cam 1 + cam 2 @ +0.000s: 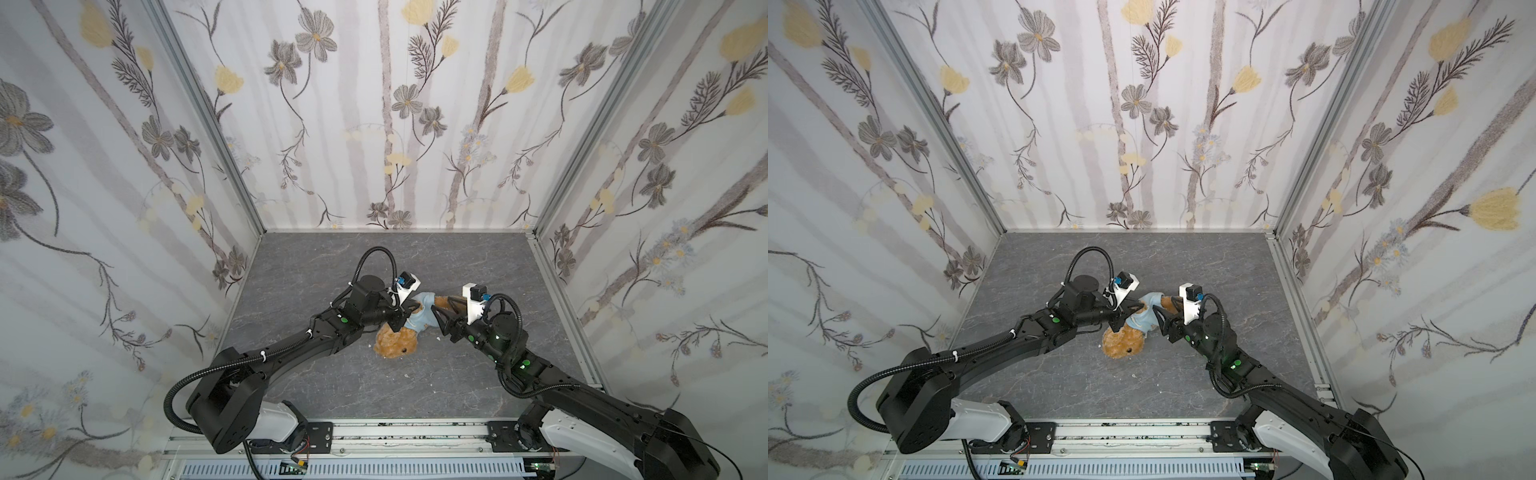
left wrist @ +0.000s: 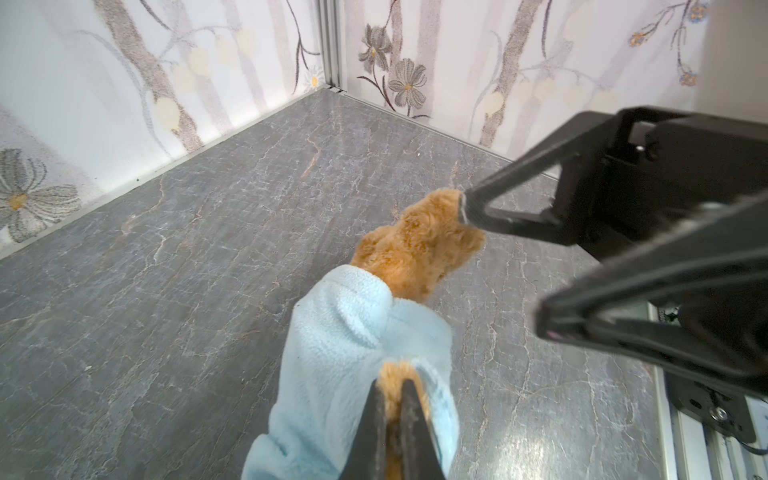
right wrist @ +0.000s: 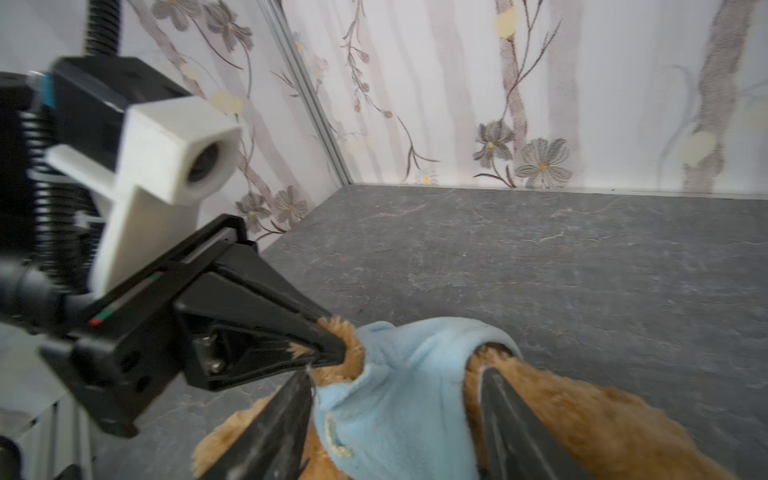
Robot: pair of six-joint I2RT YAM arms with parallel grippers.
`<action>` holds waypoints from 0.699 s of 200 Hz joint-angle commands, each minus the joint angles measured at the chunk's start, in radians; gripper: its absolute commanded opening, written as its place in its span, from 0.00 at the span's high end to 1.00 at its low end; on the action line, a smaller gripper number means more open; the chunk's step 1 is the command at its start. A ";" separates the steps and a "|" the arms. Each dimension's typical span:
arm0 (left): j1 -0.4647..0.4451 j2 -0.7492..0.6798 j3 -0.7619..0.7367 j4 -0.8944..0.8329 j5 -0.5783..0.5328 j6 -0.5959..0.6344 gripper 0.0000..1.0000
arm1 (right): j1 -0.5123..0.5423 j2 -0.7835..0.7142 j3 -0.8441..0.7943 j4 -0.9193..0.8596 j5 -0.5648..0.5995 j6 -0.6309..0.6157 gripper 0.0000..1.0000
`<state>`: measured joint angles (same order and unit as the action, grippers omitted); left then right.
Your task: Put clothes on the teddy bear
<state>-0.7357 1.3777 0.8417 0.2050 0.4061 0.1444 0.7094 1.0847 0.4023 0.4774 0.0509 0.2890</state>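
Bear (image 1: 392, 345): plush, prob. light, soft, squashy; lies mid table (image 1: 332, 395), top (image 1: 419, 318) on torso. L gripper (image 2: 390, 380): clamped on paw (image 2: 395, 369). R gripper (image 3: 395, 374): jaws wide astride top, no grip. Best hold: limbs.

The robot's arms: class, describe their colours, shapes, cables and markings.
The left arm and right arm are black with white base shells. Ribbed black hoses loop alongside; green dots mark joints. The left gripper and right gripper have black triangular fingers and white camera mounts.
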 commanded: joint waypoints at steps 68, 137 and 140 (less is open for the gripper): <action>-0.001 0.015 -0.002 0.045 0.100 0.112 1.00 | -0.153 0.151 0.064 -0.191 -0.100 -0.056 0.09; -0.005 0.034 -0.002 0.045 0.090 0.101 1.00 | -0.159 0.262 -0.046 0.024 -0.301 0.065 0.62; -0.004 0.033 -0.003 0.045 0.088 0.101 1.00 | -0.159 0.264 -0.048 0.024 -0.299 0.063 0.64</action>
<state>-0.7406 1.4147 0.8394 0.2050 0.4870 0.2356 0.5495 1.3300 0.3691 0.3859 -0.1726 0.3145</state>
